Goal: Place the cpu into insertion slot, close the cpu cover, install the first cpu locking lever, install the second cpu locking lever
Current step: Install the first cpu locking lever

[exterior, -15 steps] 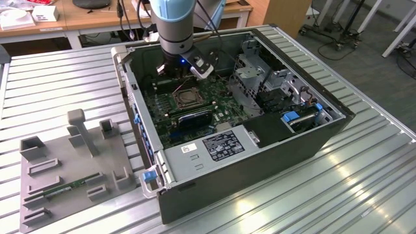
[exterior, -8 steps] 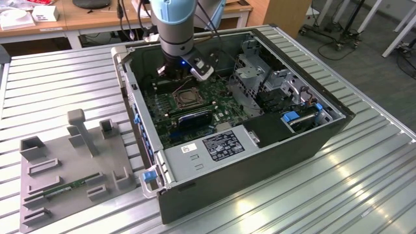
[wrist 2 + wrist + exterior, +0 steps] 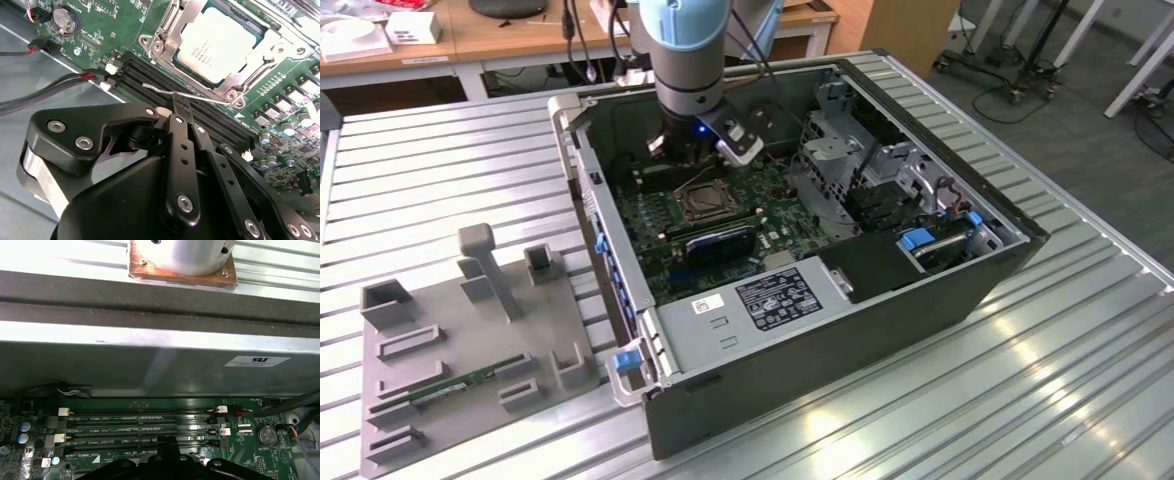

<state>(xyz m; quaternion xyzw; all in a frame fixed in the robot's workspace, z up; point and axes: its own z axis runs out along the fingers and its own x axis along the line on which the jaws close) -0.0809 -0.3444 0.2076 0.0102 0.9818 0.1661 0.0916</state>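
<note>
- Hanging over the open computer case (image 3: 854,300) in the exterior view, the arm (image 3: 687,60) reaches down into the case's far end, and its gripper (image 3: 698,150) sits just above the green motherboard (image 3: 720,215).
- The insertion slot (image 3: 699,201) lies on the motherboard just below the gripper in that view; the case rests on a ribbed metal table (image 3: 427,170), with a grey fixture tray (image 3: 467,340) towards the exterior view's left.
- Looking at the second wrist view, the cpu (image 3: 220,42) sits flat in the insertion slot (image 3: 262,25), and the cpu cover (image 3: 182,37) lies closed down around it as a silvery frame.
- One thin locking lever (image 3: 185,94) stands out along the near side of the cover, beside the black memory slots (image 3: 210,120).
- The gripper (image 3: 180,107) has its black fingers (image 3: 181,145) drawn close together at the lever, with the tip beside or against the wire; a firm grip cannot be told for sure.
- A round coin battery (image 3: 66,20) and red and black cables (image 3: 50,82) lie on the far part of the board.
- Turning to the first wrist view, the gripper's (image 3: 167,442) tip shows just beside the memory slots (image 3: 140,427), with the case wall (image 3: 150,360) and the table (image 3: 280,265) beyond.
</note>
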